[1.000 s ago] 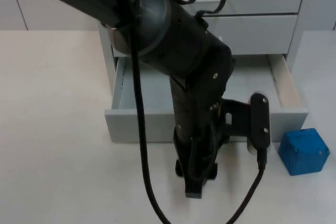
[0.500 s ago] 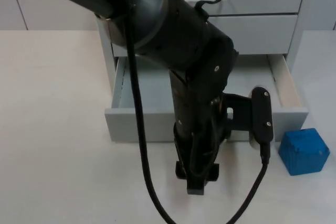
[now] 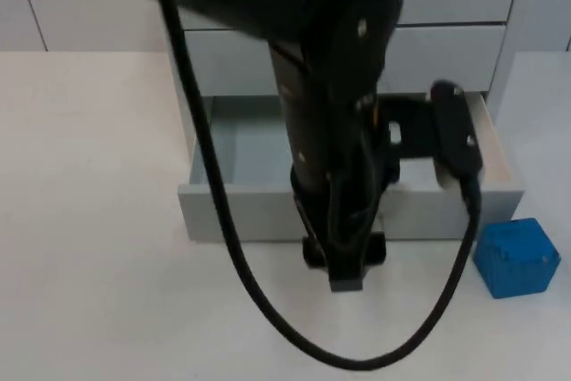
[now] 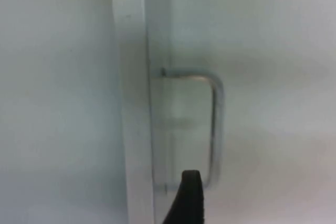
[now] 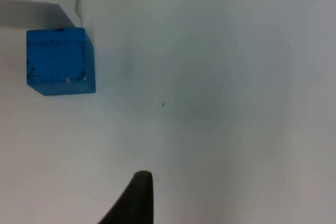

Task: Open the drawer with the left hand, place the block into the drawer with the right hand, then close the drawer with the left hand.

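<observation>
The grey drawer (image 3: 268,211) stands pulled out from its cabinet (image 3: 446,42) on the white table (image 3: 89,220). The left gripper (image 3: 346,265) hangs just in front of the drawer's face, near the metal handle (image 4: 214,124); how wide it stands cannot be told. The blue block (image 3: 517,258) sits on the table beside the drawer's front corner.

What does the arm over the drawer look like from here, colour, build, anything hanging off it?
The left arm is glossy black with rounded joint housings and small screw heads. A thick black cable loops below it. Its left gripper ends in dark, blocky fingers.
</observation>
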Controlling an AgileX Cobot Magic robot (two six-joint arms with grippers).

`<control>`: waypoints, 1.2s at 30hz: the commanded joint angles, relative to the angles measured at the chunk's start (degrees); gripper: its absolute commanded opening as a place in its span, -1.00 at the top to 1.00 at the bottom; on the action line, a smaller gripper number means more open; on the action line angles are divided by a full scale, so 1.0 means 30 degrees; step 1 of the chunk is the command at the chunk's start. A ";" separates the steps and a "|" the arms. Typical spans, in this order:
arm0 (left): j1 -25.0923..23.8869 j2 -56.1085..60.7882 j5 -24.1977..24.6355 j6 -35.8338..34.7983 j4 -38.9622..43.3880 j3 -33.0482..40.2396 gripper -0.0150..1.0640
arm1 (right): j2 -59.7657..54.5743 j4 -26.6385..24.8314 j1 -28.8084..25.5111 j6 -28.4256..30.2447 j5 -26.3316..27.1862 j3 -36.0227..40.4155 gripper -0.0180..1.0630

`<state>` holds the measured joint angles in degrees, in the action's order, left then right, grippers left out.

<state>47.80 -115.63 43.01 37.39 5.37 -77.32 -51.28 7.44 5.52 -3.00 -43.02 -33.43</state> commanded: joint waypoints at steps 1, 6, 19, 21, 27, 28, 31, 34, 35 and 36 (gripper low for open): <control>0.0051 0.1239 0.1642 0.0229 -0.1154 0.0001 -0.39 | 0.0074 0.0056 -0.0119 -0.0082 0.0132 0.0082 -0.97; -0.0911 0.3317 0.3328 0.0229 -0.4849 0.0001 -0.39 | 0.0074 0.0056 -0.0119 -0.0082 0.0132 0.0082 -0.97; -0.7989 0.6699 0.5877 0.1528 -1.2714 0.1504 -0.39 | 0.0074 0.0024 -0.0119 -0.0082 0.0019 0.0082 -0.97; -0.9328 0.7631 0.5384 0.1261 -1.2851 0.2905 -0.39 | 0.0074 -0.0010 -0.0119 -0.0082 0.0024 0.0082 -0.97; -1.3247 1.0165 0.3571 -0.0587 -1.2937 0.6110 -0.39 | 0.0074 -0.0010 -0.0119 -0.0082 0.0024 0.0082 -0.97; -1.3974 1.0555 0.3332 -0.0855 -1.2937 0.6617 -0.39 | 0.0074 -0.0010 -0.0119 -0.0082 0.0024 0.0082 -0.97; -1.6220 1.1658 0.2904 -0.1238 -1.2937 0.8025 -0.39 | 0.0074 -0.0010 -0.0119 -0.0082 0.0024 0.0082 -0.97; -1.7736 1.2401 0.2904 -0.1238 -1.2937 0.8932 -0.39 | 0.0074 -0.0010 -0.0119 -0.0082 0.0024 0.0082 -0.97; -1.8620 1.2815 0.2810 -0.1238 -1.2765 0.9320 -0.39 | 0.0074 -0.0010 -0.0119 -0.0082 0.0024 0.0082 -0.97; -1.9449 1.3218 0.2769 -0.1282 -1.2418 0.9716 -0.39 | 0.0074 -0.0010 -0.0119 -0.0082 0.0024 0.0082 -0.97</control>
<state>-8.80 -77.47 51.57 34.22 -32.11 -49.20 -51.28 7.44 5.52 -3.20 -43.13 -33.43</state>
